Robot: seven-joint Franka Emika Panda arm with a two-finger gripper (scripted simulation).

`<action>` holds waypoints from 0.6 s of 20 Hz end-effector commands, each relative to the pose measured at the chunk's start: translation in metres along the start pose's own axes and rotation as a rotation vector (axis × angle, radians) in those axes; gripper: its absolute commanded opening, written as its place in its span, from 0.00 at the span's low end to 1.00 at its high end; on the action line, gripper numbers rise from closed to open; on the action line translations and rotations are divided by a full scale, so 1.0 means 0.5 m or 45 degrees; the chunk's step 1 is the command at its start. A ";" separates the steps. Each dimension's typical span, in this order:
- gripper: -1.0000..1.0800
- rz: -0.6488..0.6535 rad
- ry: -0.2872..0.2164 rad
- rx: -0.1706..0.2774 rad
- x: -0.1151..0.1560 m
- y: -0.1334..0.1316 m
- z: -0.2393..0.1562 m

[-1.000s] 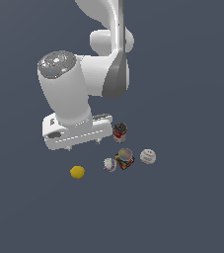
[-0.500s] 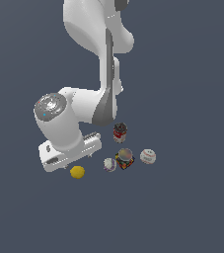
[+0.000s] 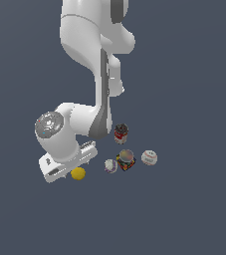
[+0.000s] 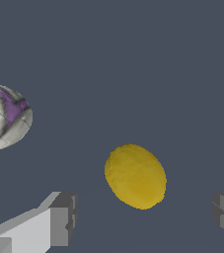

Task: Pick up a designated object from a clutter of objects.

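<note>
Approach | gripper (image 4: 143,217) spread wide, nothing held | yellow fruit (image 4: 135,176) framed between fingers | descent and closure needed

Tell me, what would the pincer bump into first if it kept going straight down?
Most likely the yellow fruit: it lies between the open pincer fingers, though the exact depth is unclear.

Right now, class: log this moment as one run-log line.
phase: approach | hand: open, astride lemon | lemon: ungrasped | ball: beside
</note>
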State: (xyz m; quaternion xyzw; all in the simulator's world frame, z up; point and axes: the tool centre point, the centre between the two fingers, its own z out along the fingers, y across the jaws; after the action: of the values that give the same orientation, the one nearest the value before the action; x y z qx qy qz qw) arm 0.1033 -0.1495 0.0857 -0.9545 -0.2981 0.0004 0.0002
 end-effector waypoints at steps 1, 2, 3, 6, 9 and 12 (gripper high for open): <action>0.96 -0.018 0.001 -0.001 -0.001 0.005 0.011; 0.96 -0.022 0.001 -0.001 -0.001 0.005 0.013; 0.96 -0.024 0.001 -0.001 -0.001 0.006 0.014; 0.96 -0.020 0.000 0.000 -0.002 0.005 0.014; 0.96 -0.020 0.000 0.000 -0.002 0.005 0.025; 0.96 -0.021 0.000 0.000 -0.002 0.005 0.049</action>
State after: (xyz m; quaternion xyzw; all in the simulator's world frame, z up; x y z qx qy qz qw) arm 0.1042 -0.1522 0.0679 -0.9521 -0.3058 -0.0002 -0.0002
